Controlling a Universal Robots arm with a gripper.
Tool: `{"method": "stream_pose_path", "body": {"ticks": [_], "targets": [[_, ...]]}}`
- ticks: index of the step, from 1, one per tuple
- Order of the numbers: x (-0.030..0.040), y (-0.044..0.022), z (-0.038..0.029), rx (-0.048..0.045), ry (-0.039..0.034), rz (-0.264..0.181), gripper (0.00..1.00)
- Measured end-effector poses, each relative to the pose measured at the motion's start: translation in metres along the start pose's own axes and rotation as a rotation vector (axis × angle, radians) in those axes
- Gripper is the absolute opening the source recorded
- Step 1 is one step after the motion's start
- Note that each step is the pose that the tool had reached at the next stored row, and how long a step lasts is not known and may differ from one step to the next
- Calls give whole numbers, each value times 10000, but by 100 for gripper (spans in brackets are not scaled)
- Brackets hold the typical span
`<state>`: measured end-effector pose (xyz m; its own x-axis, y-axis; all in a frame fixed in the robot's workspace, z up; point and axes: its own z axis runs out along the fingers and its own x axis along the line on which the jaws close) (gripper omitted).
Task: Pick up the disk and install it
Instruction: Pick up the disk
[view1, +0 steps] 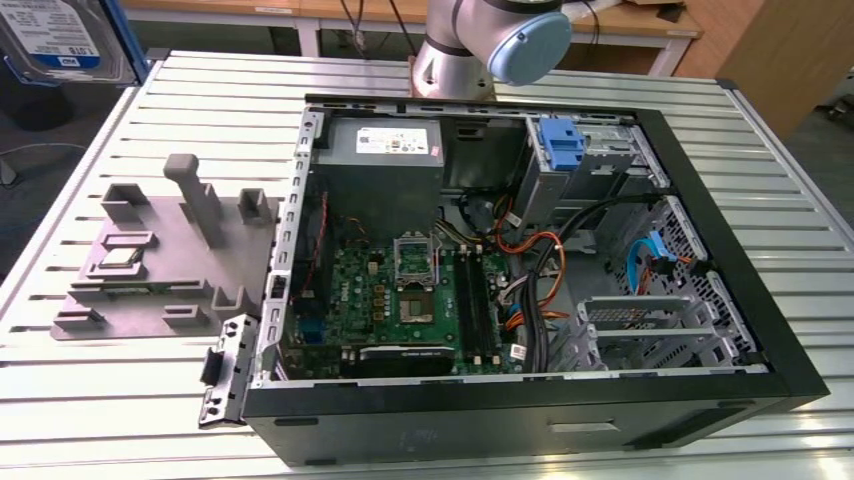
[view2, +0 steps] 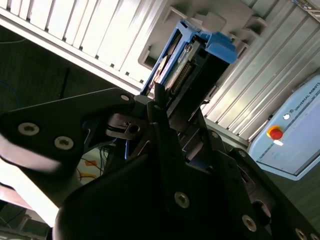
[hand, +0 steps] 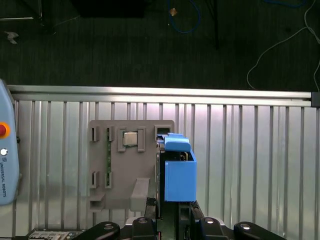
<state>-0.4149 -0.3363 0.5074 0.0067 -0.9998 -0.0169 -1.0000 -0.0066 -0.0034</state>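
You have the gripper (hand: 175, 214) with its jaws clamped on the disk (hand: 178, 172), lifted edge-on above the grey fixture (hand: 125, 170) on the tabletop (hand: 250, 150). Pickup looks done. Installing it in the open computer case (view1: 747, 300) remains.

I'm working in a robotics lab: 1 robot arm (view1: 494, 45) on a ribbed aluminium worktable (view1: 107, 400), opened desktop PC case (view1: 467, 425), grey fixture plate (view1: 160, 290), teach pendant (hand: 7, 170).

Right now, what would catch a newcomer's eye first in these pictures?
The silver-grey hard disk in its blue plastic carrier, clamped edge-on in the black jaws in the first wrist view, with the grey moulded fixture tray behind it. In the exterior view, the open black computer case sits on the slatted metal table.
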Motion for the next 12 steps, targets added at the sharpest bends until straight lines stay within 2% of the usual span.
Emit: {"method": "stream_pose_path", "body": {"ticks": [7,12], "targets": [[-1,0,-64,0,0,0,35],[-1,0,-80,2,-1,0,35]]}}
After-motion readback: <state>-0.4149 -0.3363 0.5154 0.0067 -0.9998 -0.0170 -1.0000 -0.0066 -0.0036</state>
